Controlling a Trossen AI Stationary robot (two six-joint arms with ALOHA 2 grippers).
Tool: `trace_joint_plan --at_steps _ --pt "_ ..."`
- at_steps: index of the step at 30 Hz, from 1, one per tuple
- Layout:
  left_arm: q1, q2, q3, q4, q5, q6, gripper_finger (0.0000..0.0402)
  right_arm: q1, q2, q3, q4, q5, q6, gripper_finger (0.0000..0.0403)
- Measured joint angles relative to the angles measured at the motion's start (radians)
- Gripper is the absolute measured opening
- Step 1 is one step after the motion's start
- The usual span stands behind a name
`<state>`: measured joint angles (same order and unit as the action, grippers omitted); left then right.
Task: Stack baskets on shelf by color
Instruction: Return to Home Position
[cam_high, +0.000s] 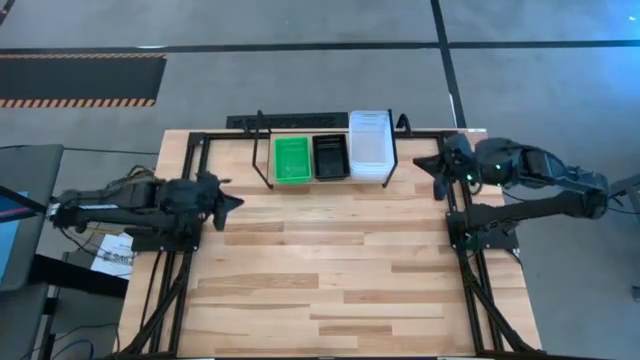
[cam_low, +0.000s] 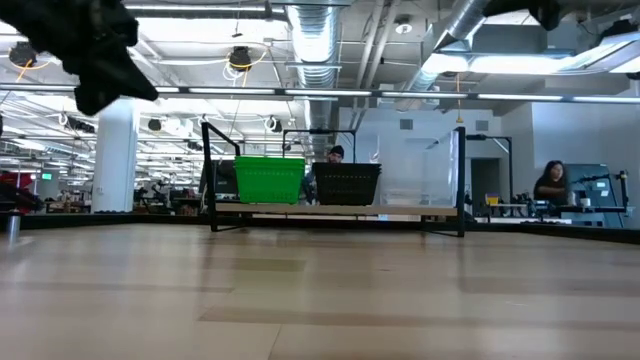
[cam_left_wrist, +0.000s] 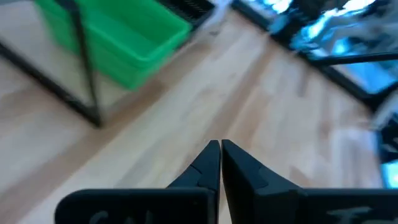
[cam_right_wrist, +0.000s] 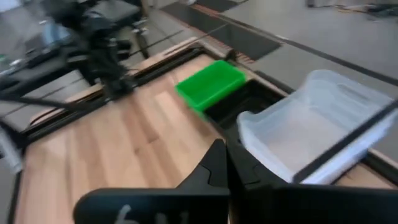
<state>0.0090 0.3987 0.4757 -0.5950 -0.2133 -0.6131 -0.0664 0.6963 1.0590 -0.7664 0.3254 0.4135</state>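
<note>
Across the table (cam_high: 330, 270), baskets (cam_high: 292, 160) sit colour-sorted on the shelf (cam_low: 461, 180) at its far edge, so we should draw left tool (cam_left_wrist: 220, 146) and right tool (cam_right_wrist: 225, 148), both closed and empty, clear of it.

Shelf (cam_high: 262, 150): is standing at the far edge of the table (cam_high: 330, 270), midway across.
Baskets: left basket (cam_high: 292, 160), middle basket (cam_high: 330, 157) and right basket (cam_high: 368, 147) are sitting side by side on the shelf.
Left gripper (cam_left_wrist: 220, 149): is hanging over the table's left side.
Right gripper (cam_right_wrist: 222, 148): is hanging near the shelf's right end.
</note>
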Motion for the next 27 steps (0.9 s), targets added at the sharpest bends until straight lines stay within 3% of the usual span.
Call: trace_joint_plan --at_steps 6,16,20,24,27 --pt "-0.142 -0.126 -0.165 0.131 -0.040 -0.064 0.0000 0.270 -0.101 -0.101 0.051 0.133 0.054 0.0000" --pt "-0.220 -0.166 -0.184 0.140 -0.054 -0.040 0.0000 0.700 -0.400 -0.373 0.230 0.472 0.025 0.0000" --pt "-0.220 -0.165 -0.184 0.137 -0.062 -0.035 0.0000 0.771 -0.541 -0.487 0.354 0.579 -0.081 0.0000" --pt "-0.216 -0.165 -0.184 0.100 -0.074 -0.035 0.0000 0.771 -0.682 -0.583 0.541 0.570 -0.221 0.0000" --pt "-0.208 -0.165 -0.184 0.080 -0.077 -0.035 0.0000 0.757 -0.687 -0.604 0.629 0.522 -0.328 0.0000"
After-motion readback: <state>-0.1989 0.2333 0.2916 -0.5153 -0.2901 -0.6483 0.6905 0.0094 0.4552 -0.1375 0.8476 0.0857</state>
